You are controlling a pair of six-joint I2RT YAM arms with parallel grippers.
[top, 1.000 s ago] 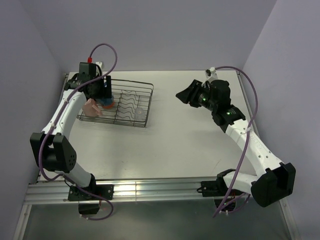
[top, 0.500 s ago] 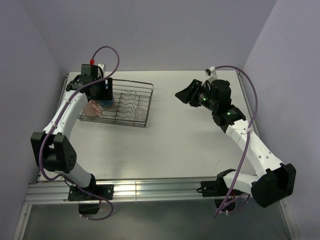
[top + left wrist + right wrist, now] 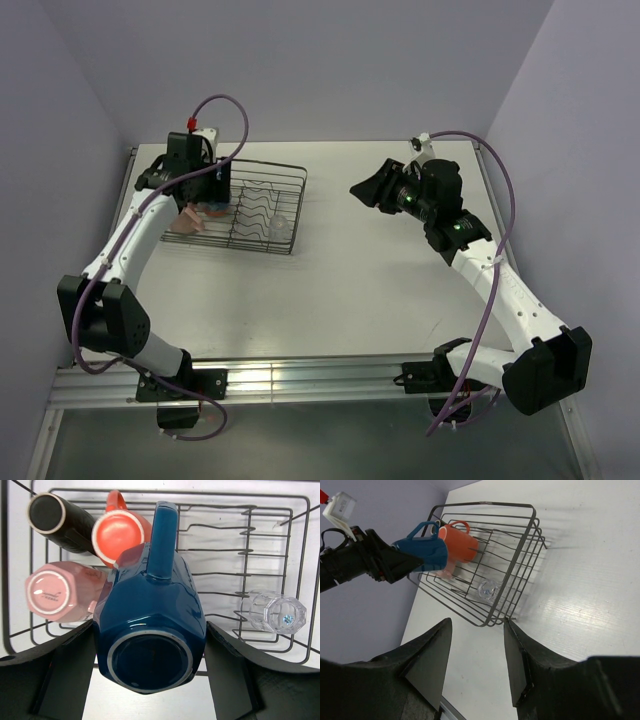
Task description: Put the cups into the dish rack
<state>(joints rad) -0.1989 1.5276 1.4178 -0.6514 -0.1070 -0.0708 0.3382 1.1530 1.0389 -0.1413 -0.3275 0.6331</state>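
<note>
Hanging bottom-up over the left end of the rack (image 3: pixel 262 205), the blue mug (image 3: pixel 150 595) is pinched at its sides by the left gripper (image 3: pixel 150 635), with its handle pointing out over the wires. That looks like the last cup to go in. The orange mug (image 3: pixel 120 532), pink mug (image 3: pixel 55 592) and dark mug (image 3: pixel 57 520) are already bunched in the rack just below and beside it, bases toward the wrist camera. The tumbler (image 3: pixel 277 612) sits alone at the far end, past the dividers. So this reads as the placing step. The next move calls for a careful drop into whatever gap is left by the orange and pink mugs, handle kept off the wires, and only then a release. The blue mug is glossy glazed ceramic with faceted walls and a pale unglazed foot ring. The pink mug is matte with a printed mark on its base, and the tumbler is clear faceted glass. The rack is thin dark wire with wavy dividers. Well away over the pale worktop (image 3: pixel 580 595), the right gripper (image 3: pixel 475 665) hovers with its fingers spread and nothing between them.
</note>
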